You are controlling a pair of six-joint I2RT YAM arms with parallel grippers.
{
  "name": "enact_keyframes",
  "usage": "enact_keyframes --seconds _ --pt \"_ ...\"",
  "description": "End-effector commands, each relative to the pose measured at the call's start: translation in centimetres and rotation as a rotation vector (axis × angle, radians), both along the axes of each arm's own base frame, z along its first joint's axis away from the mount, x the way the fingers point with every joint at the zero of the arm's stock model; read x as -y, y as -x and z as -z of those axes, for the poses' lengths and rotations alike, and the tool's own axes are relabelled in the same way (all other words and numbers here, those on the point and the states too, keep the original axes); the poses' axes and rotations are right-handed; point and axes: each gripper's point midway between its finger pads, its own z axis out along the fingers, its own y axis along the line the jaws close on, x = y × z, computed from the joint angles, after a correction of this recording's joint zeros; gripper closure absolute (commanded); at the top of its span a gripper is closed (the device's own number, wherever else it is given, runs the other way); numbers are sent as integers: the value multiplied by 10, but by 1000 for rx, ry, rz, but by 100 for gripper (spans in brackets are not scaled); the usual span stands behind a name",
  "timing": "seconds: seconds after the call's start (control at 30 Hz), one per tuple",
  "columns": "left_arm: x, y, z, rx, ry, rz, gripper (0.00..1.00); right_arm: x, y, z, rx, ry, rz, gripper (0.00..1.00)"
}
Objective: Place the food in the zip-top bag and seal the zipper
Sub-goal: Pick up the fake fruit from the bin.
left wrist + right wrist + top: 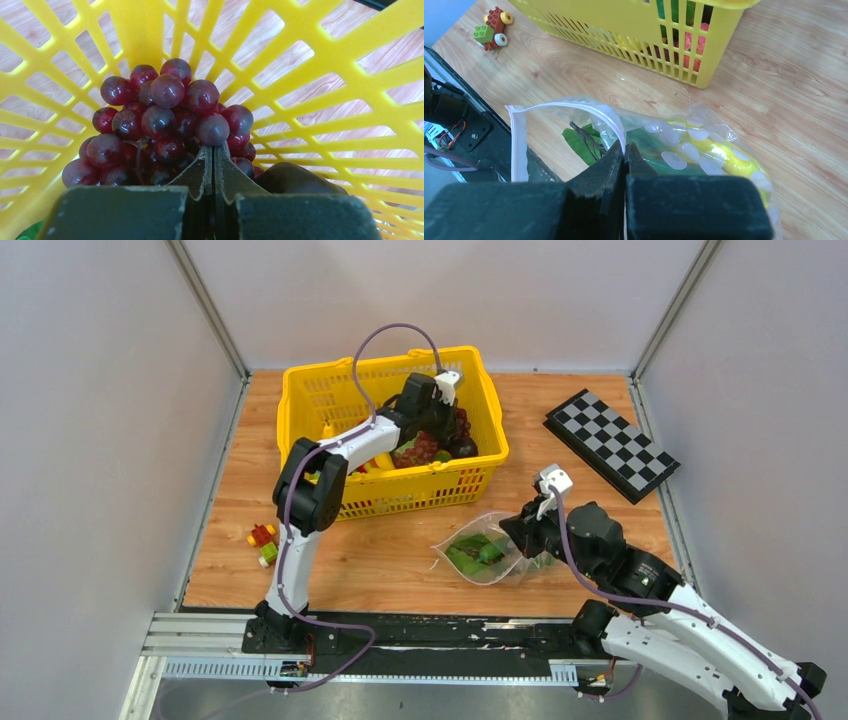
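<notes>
Purple grapes (165, 120) touch the fully closed left pincer (213, 148).

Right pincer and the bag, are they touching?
Touching. The right wrist view shows the right pincer shut on the bag's zipper.

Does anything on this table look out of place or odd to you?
A few small toy bricks lie loose on the table left of the yellow basket. A checkerboard sits askew at the far right. Nothing looks spilled or broken.
</notes>
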Motion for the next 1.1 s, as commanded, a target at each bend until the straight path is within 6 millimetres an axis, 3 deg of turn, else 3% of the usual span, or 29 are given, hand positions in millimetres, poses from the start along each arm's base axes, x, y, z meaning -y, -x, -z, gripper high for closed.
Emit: enact_keyframes --seconds 0.0,0.53,0.73,1.07 --pt "4 7 -55 105 41 41 100 3 -5 -18 36 -71 45 97" --pt "-30 37 -150 287 67 7 100 16 -5 -23 50 -105 105 97" --pt "-44 62 -193 355 95 25 100 20 -9 -26 54 -117 143 97" --pt "-68 109 -247 430 129 68 100 12 -15 -35 59 -145 150 98"
